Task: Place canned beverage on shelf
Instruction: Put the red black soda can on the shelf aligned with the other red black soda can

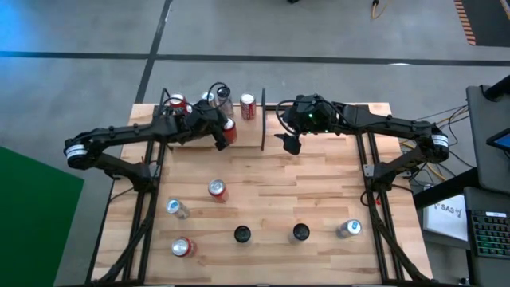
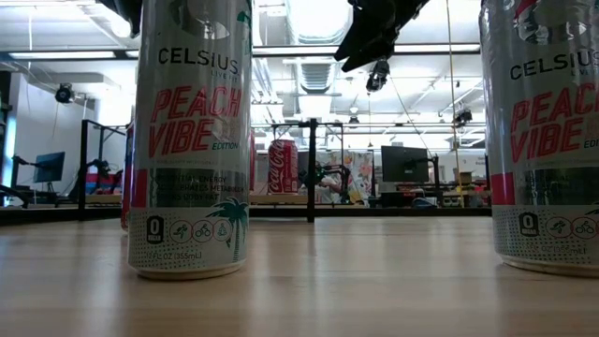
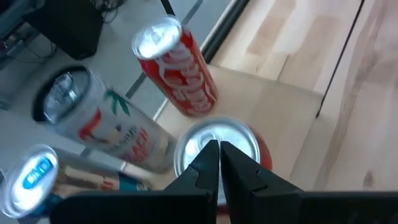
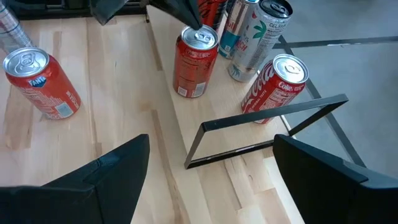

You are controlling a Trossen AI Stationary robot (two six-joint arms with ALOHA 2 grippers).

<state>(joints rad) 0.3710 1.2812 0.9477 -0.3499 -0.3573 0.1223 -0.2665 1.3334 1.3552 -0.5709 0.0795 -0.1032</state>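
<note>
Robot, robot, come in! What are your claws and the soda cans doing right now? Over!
Left end effector shut, just above red soda can on light wood shelf. Right end effector open, empty, by black divider rod. Nothing blocking.

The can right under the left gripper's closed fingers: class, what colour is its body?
Red, with a silver top; the right wrist view shows it best.
</note>
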